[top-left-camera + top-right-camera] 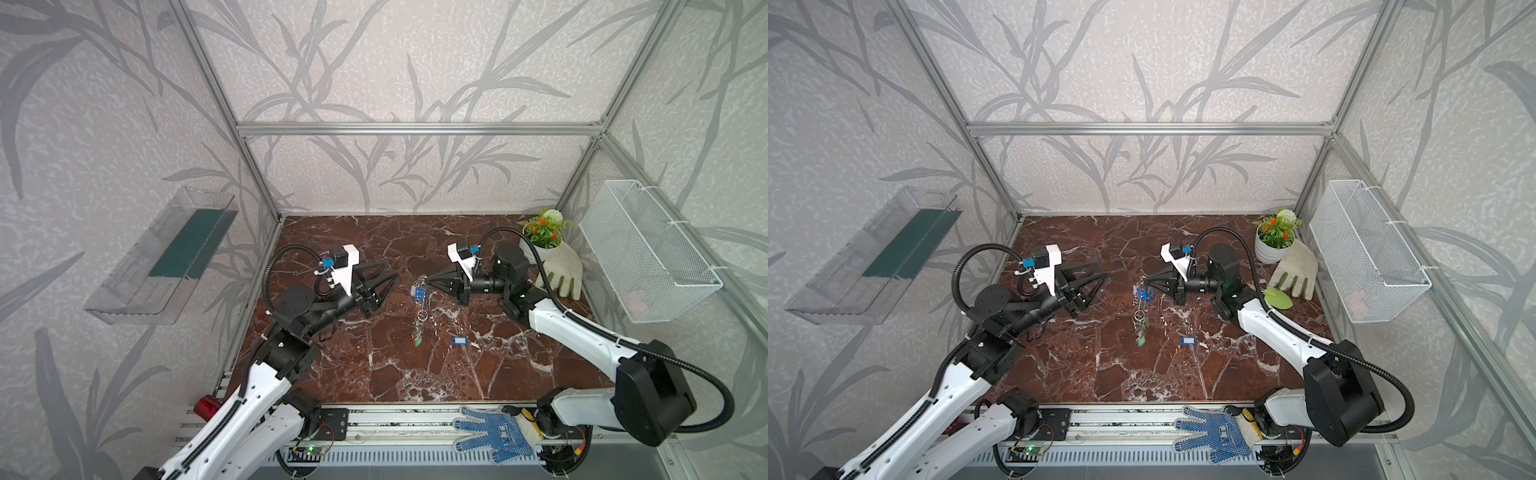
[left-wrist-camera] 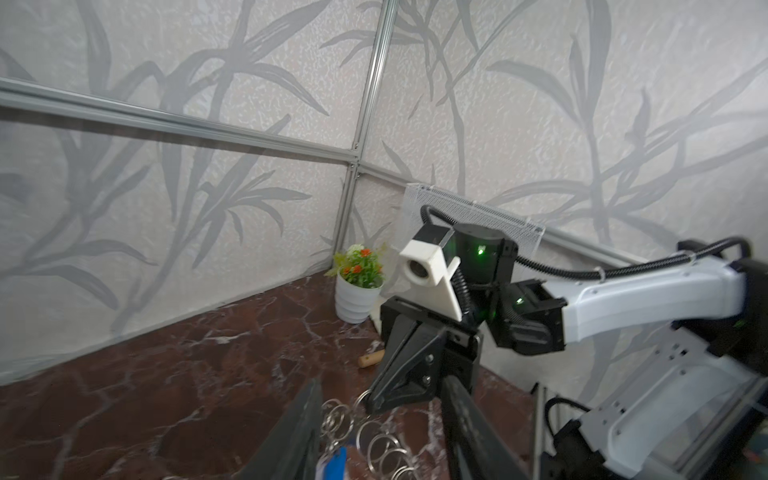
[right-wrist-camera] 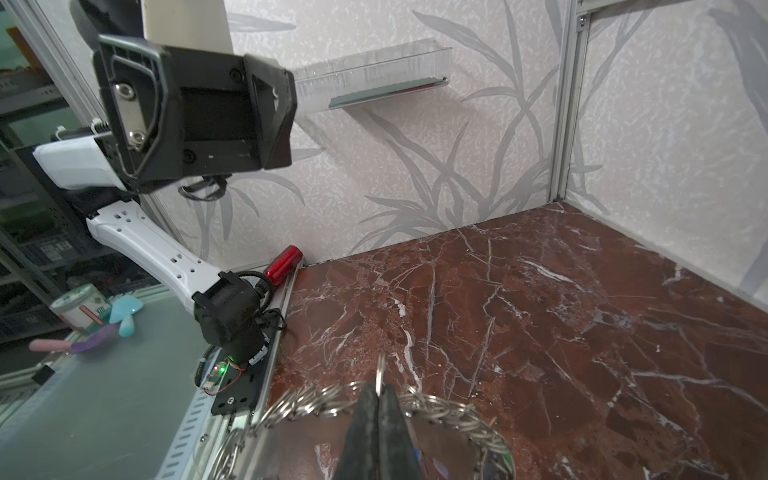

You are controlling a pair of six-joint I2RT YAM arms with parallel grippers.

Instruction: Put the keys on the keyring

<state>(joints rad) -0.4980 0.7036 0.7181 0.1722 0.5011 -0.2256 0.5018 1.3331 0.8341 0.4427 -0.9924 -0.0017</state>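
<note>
Grey metal keyring [image 3: 291, 451] is clamped at its ringed rim between the closed right fingers [image 3: 362, 432]. Left fingers [image 2: 297, 440] stand apart, just beside it, not touching. One blue tag [image 1: 458, 340] lies loose on the tabletop [image 1: 374, 374].

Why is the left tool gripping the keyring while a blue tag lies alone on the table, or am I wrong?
Wrong arm: the right tool grips the keyring, as the right wrist view shows; the left tool is open, empty. A blue tag lies alone on the table.

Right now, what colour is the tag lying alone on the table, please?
The lone tag is blue with a white window, clearest in a top view.
</note>
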